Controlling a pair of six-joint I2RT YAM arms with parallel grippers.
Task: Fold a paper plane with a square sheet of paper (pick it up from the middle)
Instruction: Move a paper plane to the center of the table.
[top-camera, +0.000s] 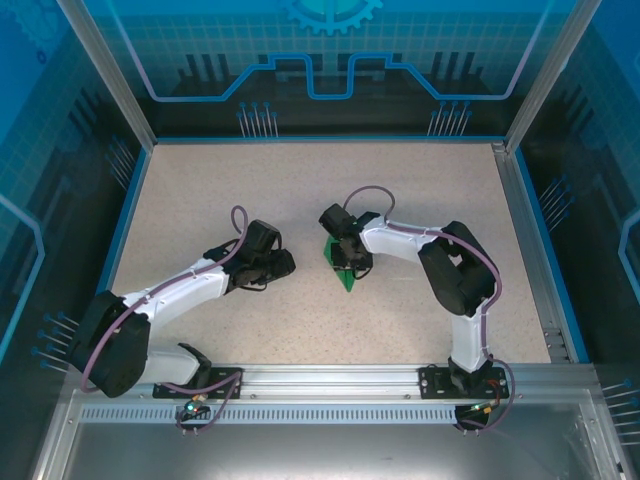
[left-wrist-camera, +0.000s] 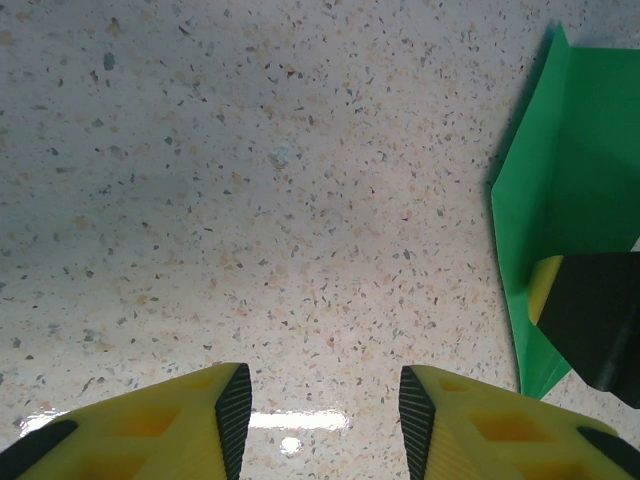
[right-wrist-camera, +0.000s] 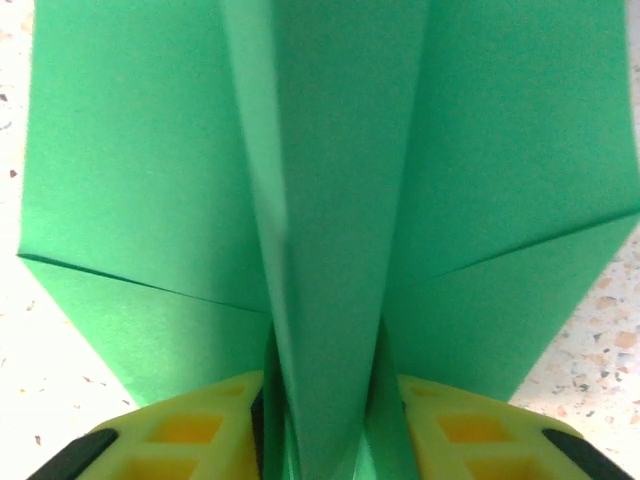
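Paper plane (right-wrist-camera: 330, 200) with its centre ridge standing between the narrowly parted jaws of the nearer right gripper (right-wrist-camera: 325, 395), long axis running straight ahead, grip not discernible; left gripper (left-wrist-camera: 322, 390) half open, empty, the plane forward-right of its jaws.

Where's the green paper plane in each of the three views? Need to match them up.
Top external: centre of the table, the paper plane pokes out under the right gripper.
Left wrist: right edge, beside a right-gripper finger.
Right wrist: centre of frame, ridge between the yellow fingers.
Shared landmark: the right gripper.
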